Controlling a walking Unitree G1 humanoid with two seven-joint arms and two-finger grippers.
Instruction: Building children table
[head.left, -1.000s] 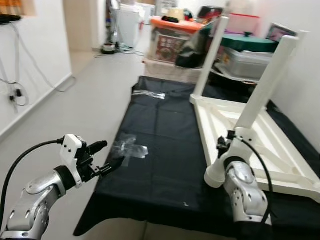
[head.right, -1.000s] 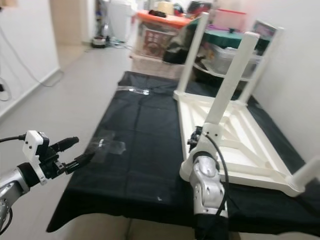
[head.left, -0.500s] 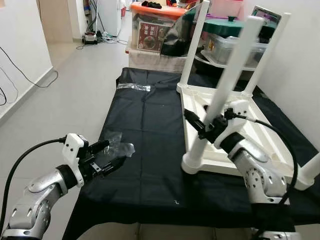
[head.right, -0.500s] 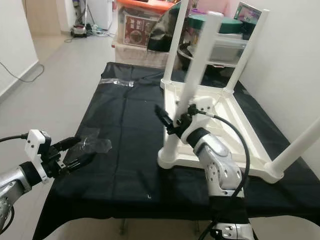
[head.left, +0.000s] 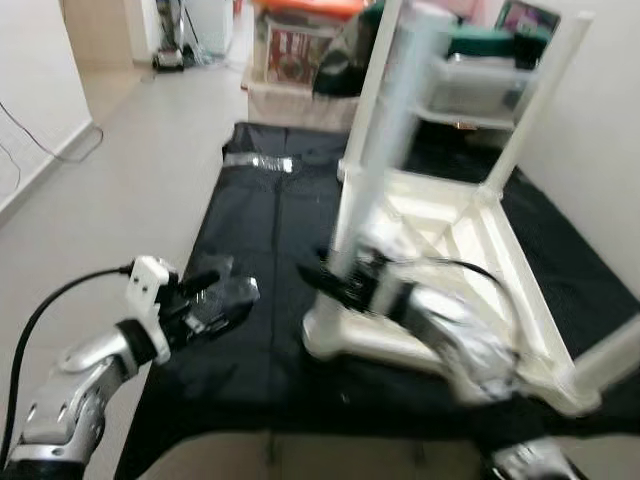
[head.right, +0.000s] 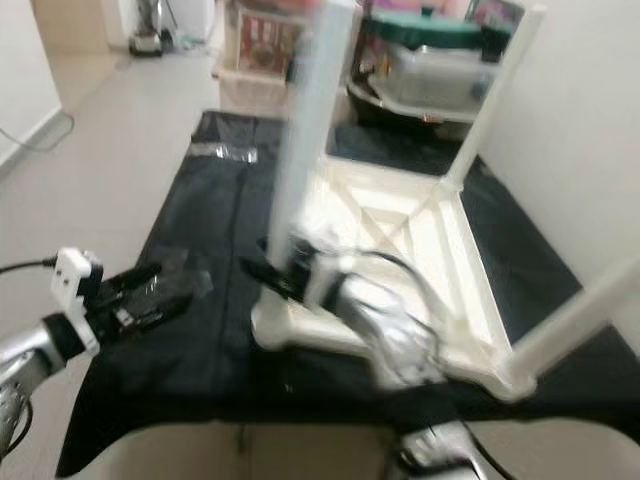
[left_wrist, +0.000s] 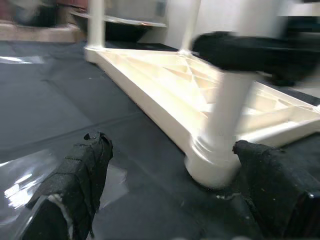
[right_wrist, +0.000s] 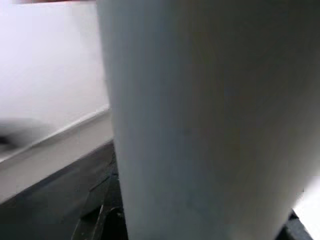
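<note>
White children table (head.left: 470, 260) lies upside down on a black cloth (head.left: 270, 250), legs pointing up; the near leg (head.left: 375, 150) stands by the cloth's front edge; right end effector (head.left: 335, 285) sits at that leg's base, too blurred to tell its grip; left end effector (head.left: 215, 300) hovers open, empty, over clear tape; bare floor (head.left: 110, 170) runs along the left; no readable writing.

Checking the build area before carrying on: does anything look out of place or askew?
The white children's table lies upside down on the black cloth, legs pointing up, as suits assembly. Strips of clear tape are stuck to the cloth near the left gripper. Motion blur hides finer detail.
</note>
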